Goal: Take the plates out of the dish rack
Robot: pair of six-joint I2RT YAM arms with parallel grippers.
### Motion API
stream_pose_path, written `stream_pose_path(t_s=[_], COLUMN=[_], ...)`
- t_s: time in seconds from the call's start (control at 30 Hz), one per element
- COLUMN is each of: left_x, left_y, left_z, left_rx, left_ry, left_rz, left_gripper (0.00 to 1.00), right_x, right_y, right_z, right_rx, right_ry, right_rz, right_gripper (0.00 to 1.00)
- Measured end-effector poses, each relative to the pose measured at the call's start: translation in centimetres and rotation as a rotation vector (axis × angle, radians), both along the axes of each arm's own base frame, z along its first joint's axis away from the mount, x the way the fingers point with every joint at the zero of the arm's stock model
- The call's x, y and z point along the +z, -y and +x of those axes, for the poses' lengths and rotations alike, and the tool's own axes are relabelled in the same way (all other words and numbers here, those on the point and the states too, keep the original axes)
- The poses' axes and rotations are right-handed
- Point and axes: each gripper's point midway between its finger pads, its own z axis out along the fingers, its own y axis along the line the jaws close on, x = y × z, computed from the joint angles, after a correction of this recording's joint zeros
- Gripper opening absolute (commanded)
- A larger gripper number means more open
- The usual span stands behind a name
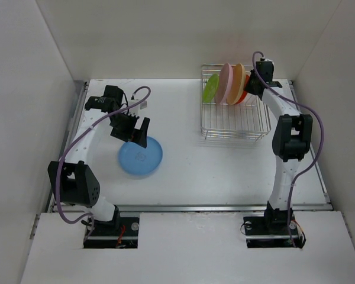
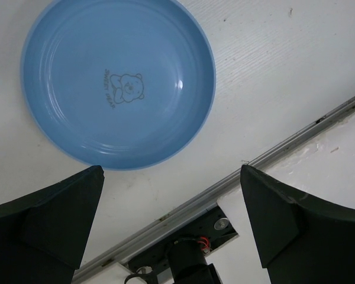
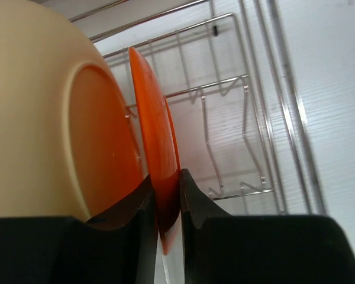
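The silver wire dish rack (image 1: 234, 121) stands at the back right and holds lime green (image 1: 211, 88), pink (image 1: 226, 83), tan-yellow (image 1: 238, 81) and orange-red (image 1: 244, 93) plates on edge. My right gripper (image 3: 165, 198) is shut on the rim of the orange-red plate (image 3: 155, 148), one finger on each face, beside the tan-yellow plate (image 3: 41, 118). From above that gripper (image 1: 252, 84) sits at the rack's back right corner. A blue plate (image 1: 141, 156) with a bear print lies flat on the table. My left gripper (image 1: 134, 131) hovers open well above the blue plate (image 2: 118, 80), holding nothing.
White walls close in the table at the left, back and right. A metal rail (image 2: 225, 189) runs along the table's near edge, with the left arm's base (image 1: 109, 228) in front of it. The rack's front half holds only bare wire slots (image 3: 231, 136).
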Motion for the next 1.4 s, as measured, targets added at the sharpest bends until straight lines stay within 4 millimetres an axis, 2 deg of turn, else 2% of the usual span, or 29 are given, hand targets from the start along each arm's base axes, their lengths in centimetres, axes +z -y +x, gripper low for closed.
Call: stream_pose_path(t_s=[0.1,0.13,0.23,0.33,0.4,0.5,0.57,0.67,0.73,0.8,0.87,0.97,1.1,1.17,1.27,1.4], left_x=[0.0,0.0,-0.1,-0.1,0.1,0.5,0.9,1.9,2.6,3.4,4.2,5.3,6.5,6.7,6.7,5.9], left_y=[-0.1,-0.1,-0.2,-0.3,-0.4,-0.5,-0.7,-1.1,-1.3,-1.4,-1.5,-1.3,-0.9,-0.8,-0.6,-0.7], left_z=[0.0,0.0,0.0,0.1,0.0,0.0,-0.1,0.0,0.0,0.1,0.0,-0.2,-0.5,-0.7,-0.7,-0.9], left_rx=[0.001,0.002,0.004,0.006,0.007,0.008,0.014,0.030,0.043,0.057,0.067,0.076,0.072,0.069,0.065,0.060], left_ry=[0.001,0.002,0.002,0.004,0.010,0.028,0.045,0.081,0.106,0.133,0.163,0.201,0.237,0.242,0.240,0.219], left_rz=[0.003,0.006,0.012,0.019,0.020,0.025,0.034,0.050,0.057,0.061,0.057,0.039,0.005,-0.004,-0.012,-0.007], left_gripper=[1.00,1.00,1.00,1.00,1.00,1.00,1.00,1.00,1.00,1.00,1.00,1.00,1.00,1.00,0.98,0.91], right_x=[-0.2,-0.1,0.4,3.2,6.7,14.4,20.4,27.5,30.6,31.8,31.1,28.3,21.5,18.0,14.1,10.9], right_y=[0.7,1.0,1.7,2.5,3.3,4.5,5.1,5.2,4.6,2.8,-0.3,-7.6,-19.6,-24.6,-30.3,-35.8], right_z=[-0.2,-0.3,-0.8,-2.0,-3.3,-5.3,-7.7,-11.5,-14.1,-16.3,-18.1,-19.9,-23.1,-25.2,-28.6,-32.3], right_rx=[-0.001,-0.005,-0.030,-0.051,-0.092,-0.167,-0.234,-0.308,-0.318,-0.243,-0.088,0.258,0.767,0.964,1.185,1.379], right_ry=[-0.012,-0.013,-0.016,0.016,0.058,0.193,0.299,0.430,0.493,0.542,0.558,0.575,0.480,0.395,0.289,0.205], right_rz=[-0.050,-0.072,-0.123,-0.163,-0.198,-0.243,-0.280,-0.313,-0.316,-0.297,-0.261,-0.165,0.015,0.099,0.204,0.302], right_gripper=[0.06,0.00,0.00,0.00,0.00,0.00,0.00,0.00,0.00,0.00,0.00,0.00,0.00,0.00,0.00,0.00])
